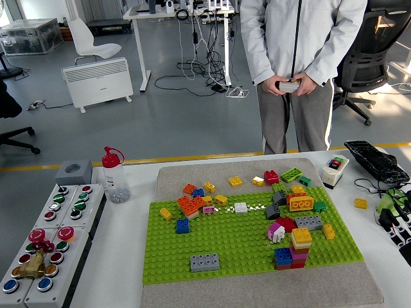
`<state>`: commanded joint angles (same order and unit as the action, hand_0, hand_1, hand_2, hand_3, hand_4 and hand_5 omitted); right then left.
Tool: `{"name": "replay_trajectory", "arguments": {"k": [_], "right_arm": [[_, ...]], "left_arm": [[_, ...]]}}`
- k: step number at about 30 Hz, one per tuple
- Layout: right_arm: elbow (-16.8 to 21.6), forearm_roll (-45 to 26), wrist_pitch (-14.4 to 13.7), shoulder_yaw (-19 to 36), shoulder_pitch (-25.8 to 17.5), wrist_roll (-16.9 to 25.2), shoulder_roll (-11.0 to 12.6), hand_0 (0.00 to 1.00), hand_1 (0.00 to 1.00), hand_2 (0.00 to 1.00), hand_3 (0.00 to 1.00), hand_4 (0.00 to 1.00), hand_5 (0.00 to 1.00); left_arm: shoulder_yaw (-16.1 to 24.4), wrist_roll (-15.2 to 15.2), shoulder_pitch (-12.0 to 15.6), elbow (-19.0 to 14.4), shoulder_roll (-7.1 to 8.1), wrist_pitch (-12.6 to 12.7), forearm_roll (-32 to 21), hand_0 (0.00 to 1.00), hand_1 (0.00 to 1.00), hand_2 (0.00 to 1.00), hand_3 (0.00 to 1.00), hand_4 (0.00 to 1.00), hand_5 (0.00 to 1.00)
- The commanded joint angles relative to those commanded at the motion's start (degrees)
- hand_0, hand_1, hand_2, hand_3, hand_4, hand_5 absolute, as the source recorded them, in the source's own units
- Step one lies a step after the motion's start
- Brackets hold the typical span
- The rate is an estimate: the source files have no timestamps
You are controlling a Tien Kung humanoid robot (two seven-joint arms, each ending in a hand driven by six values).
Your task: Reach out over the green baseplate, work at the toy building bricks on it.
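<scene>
Head view showed the right hand at the table's right edge, black and jointed, beside a green object; whether its fingers were curled or spread could not be told. Well to that hand's left lay the green baseplate, a studded plastic rectangle on a grey felt-like mat. Glossy studded bricks were scattered over the plate's far half. Near the plate's front edge stood one short stack: a yellow brick on pink, red at the base, a blue one against it. Farther left sat one grey brick, alone near the plate's front edge. Farthest from the hand, at the table's left, were two white button boxes and one clear bottle with a red cap. Beyond the table a person held a small pale device in both hands.
</scene>
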<state>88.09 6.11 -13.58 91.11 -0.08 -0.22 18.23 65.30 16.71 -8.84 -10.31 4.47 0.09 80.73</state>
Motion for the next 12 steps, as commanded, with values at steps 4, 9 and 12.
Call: {"name": "replay_trajectory", "arguments": {"k": [4,9,12], "right_arm": [[0.2,0.9,-0.4,0.0,0.0,-0.4,0.0,0.596,0.602,0.631,0.616,0.531,0.478],[0.2,2.9,-1.7,0.0,-0.1,-0.9,0.0,0.560,0.577,0.604,0.594,0.512,0.294],[0.2,4.5,-2.3,0.0,-0.1,-1.1,-0.1,0.560,0.577,0.604,0.594,0.512,0.294]], "left_arm": [[0.0,0.0,-0.1,0.0,-0.02,0.0,0.0,0.677,0.696,0.676,0.613,0.353,0.998],[0.0,0.0,-0.1,0.0,-0.02,0.0,-0.2,0.678,0.696,0.675,0.612,0.353,0.998],[0.0,0.0,-0.1,0.0,-0.02,0.1,-0.2,0.678,0.696,0.675,0.612,0.353,0.998]]}}
